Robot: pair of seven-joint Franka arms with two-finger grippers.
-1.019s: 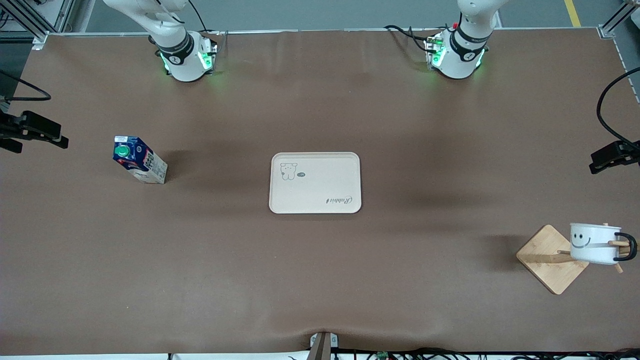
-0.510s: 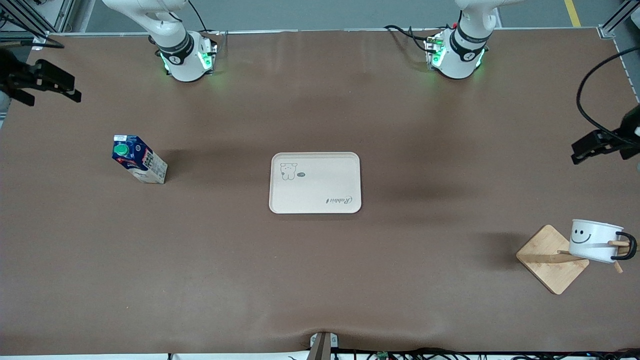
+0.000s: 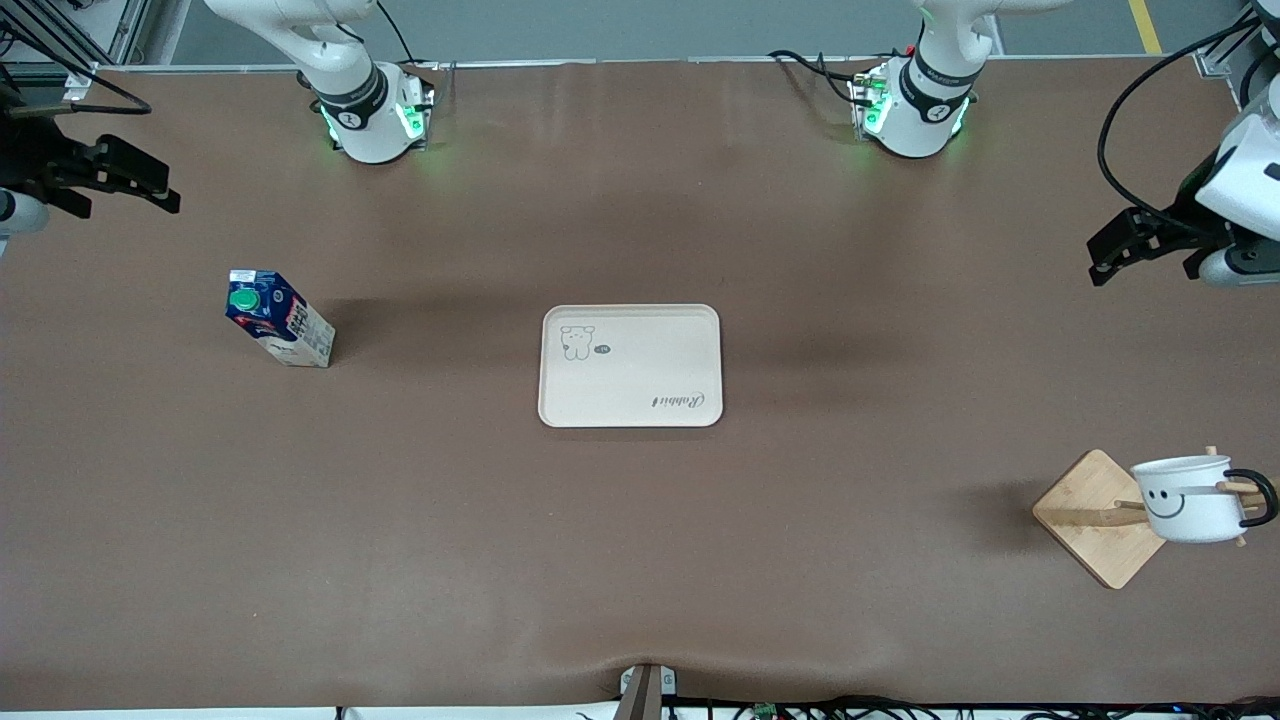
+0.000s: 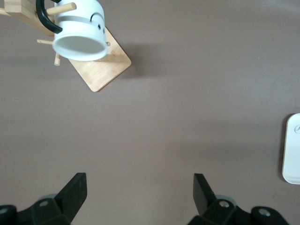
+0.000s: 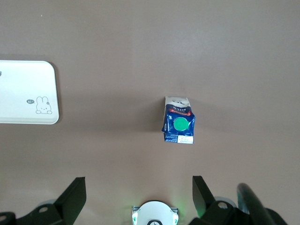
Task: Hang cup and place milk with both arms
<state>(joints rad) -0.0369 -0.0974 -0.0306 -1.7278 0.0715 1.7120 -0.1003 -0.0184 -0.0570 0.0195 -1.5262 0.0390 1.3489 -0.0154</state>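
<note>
The cup (image 3: 1188,498), white with a black smiley face, hangs by its black handle on a peg of the wooden rack (image 3: 1092,512), near the front camera at the left arm's end of the table. It also shows in the left wrist view (image 4: 78,29). The milk (image 3: 278,320) stands upright on the table at the right arm's end, also in the right wrist view (image 5: 178,123). My left gripper (image 3: 1140,250) is open and empty, up in the air over bare table near the table's end. My right gripper (image 3: 120,190) is open and empty, high over the table's other end.
A cream tray (image 3: 630,365) with a rabbit print lies empty at the table's middle, its edge showing in both wrist views (image 4: 293,147) (image 5: 26,91). The arm bases (image 3: 372,115) (image 3: 915,105) stand along the edge farthest from the front camera. A black cable (image 3: 1130,110) loops by the left gripper.
Both grippers have risen and drawn toward the robots' bases, away from the cup and the milk. The cup has rocked slightly on its peg. The milk and tray have not moved.
</note>
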